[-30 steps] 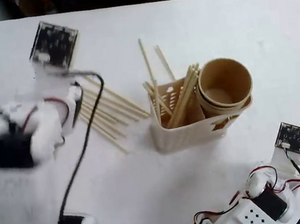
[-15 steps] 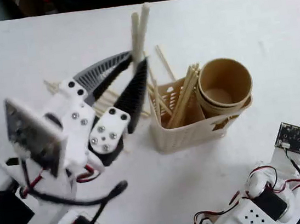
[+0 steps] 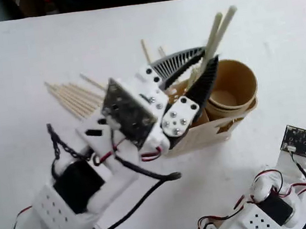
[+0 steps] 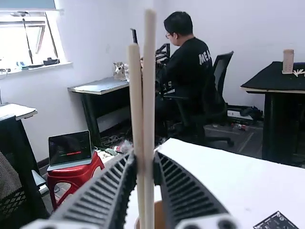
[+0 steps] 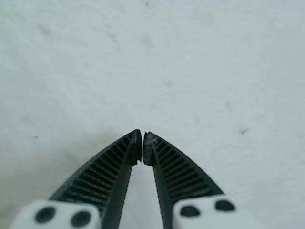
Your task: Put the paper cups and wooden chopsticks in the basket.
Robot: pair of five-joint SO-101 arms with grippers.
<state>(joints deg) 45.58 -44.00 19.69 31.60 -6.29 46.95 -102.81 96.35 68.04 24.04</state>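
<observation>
My left gripper point(image 3: 208, 56) hangs above the cream basket point(image 3: 212, 133), shut on two wooden chopsticks point(image 3: 218, 29) that slant up and to the right. In the left wrist view the same pair of chopsticks point(image 4: 143, 109) stands upright, pinched between the ribbed fingers point(image 4: 183, 191). Stacked paper cups point(image 3: 234, 87) sit in the basket's right part, and other chopsticks point(image 3: 146, 50) poke out behind the arm. A loose bundle of chopsticks point(image 3: 72, 97) lies on the table left of the basket. My right gripper point(image 5: 143, 140) is shut on nothing, just over the bare white table.
The right arm point(image 3: 272, 209) rests low at the front right corner, its camera board point(image 3: 298, 141) beside the basket's right end. The left arm's body point(image 3: 78, 192) and cable point(image 3: 150, 177) cover the front left of the white table point(image 3: 279, 47).
The left arm has lifted two chopsticks off the loose bundle and swung right with them, from left of the basket to above it. The right arm has kept still.
</observation>
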